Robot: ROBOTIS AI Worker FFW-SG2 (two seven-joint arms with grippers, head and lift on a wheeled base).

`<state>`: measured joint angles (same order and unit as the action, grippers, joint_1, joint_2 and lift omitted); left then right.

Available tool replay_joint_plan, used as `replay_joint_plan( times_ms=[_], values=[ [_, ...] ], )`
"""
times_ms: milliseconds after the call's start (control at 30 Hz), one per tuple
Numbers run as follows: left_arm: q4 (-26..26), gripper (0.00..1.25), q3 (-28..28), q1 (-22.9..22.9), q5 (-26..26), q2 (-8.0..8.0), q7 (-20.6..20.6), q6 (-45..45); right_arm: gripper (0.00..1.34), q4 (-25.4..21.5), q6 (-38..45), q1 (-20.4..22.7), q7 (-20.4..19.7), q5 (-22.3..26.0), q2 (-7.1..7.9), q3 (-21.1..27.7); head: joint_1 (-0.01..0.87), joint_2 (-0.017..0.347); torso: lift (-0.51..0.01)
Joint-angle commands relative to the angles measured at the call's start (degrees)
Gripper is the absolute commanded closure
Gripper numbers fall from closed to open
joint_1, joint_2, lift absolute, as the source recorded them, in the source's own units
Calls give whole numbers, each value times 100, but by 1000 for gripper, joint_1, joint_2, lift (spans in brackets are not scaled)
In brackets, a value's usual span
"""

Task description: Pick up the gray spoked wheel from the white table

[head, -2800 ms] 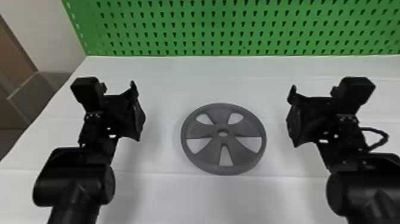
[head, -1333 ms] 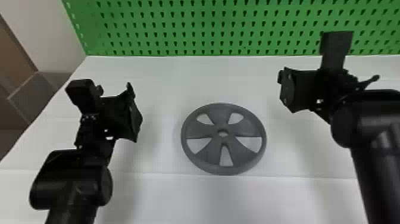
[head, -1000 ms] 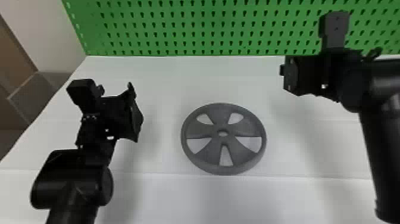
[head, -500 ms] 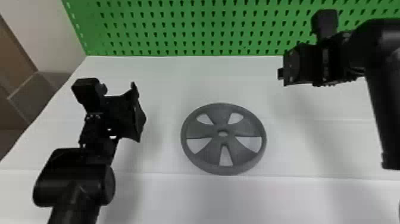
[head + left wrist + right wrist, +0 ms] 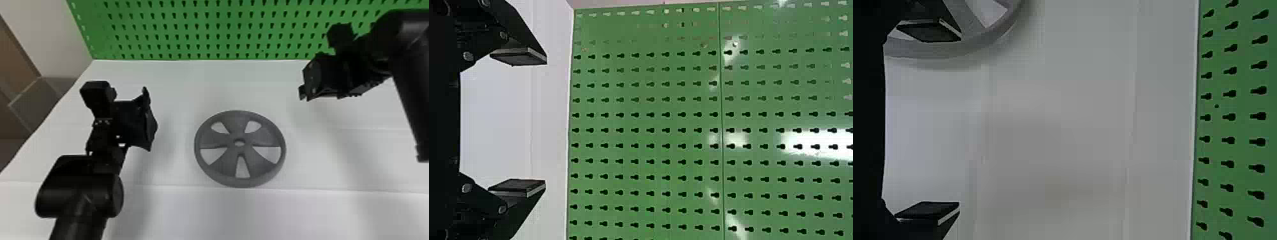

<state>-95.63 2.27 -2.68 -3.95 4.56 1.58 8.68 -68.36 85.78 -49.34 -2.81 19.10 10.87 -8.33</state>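
This place is looking like a robotics lab or workshop, though the views are leaving open which of the 2. A green pegboard (image 5: pixel 204 19) is standing along the far edge of a white table (image 5: pixel 239 213), its rows of keyhole-shaped slots lending a workshop air — in the left wrist view, a seam is dividing it and bright reflections are glinting off it. The left robot arm (image 5: pixel 79 194) and right robot arm (image 5: pixel 407 83) — both black — are reaching over the table, suggesting a robot workstation. A plain pale wall (image 5: pixel 44 38) is showing beyond the pegboard's left end.
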Motion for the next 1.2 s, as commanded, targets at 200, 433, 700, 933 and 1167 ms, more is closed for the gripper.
replay_joint_plan(
  times_ms=[200, 433, 700, 933, 1167],
  values=[
    [-8, 377, -218, -110, -1, 186, 44, 108, 104, 1114, 176, -463, 0, 876, 355, -854, 779, 95, -91],
    [0, 377, -332, -145, -54, 282, 114, 134, 104, 1694, 167, -691, 0, 1290, 487, -1171, 779, 95, -91],
    [0, 377, -437, -197, -89, 370, 158, 170, 104, 2283, 53, -1122, 0, 2151, 733, -2199, 779, 95, -91],
    [0, 377, -508, -224, -124, 423, 193, 205, 104, 2503, -131, -1315, 9, 2661, 803, -2885, 779, 95, -91],
    [0, 377, -561, -241, -141, 449, 220, 222, 104, 2722, -184, -1447, 9, 2924, 847, -3227, 779, 95, -91]
  ],
)
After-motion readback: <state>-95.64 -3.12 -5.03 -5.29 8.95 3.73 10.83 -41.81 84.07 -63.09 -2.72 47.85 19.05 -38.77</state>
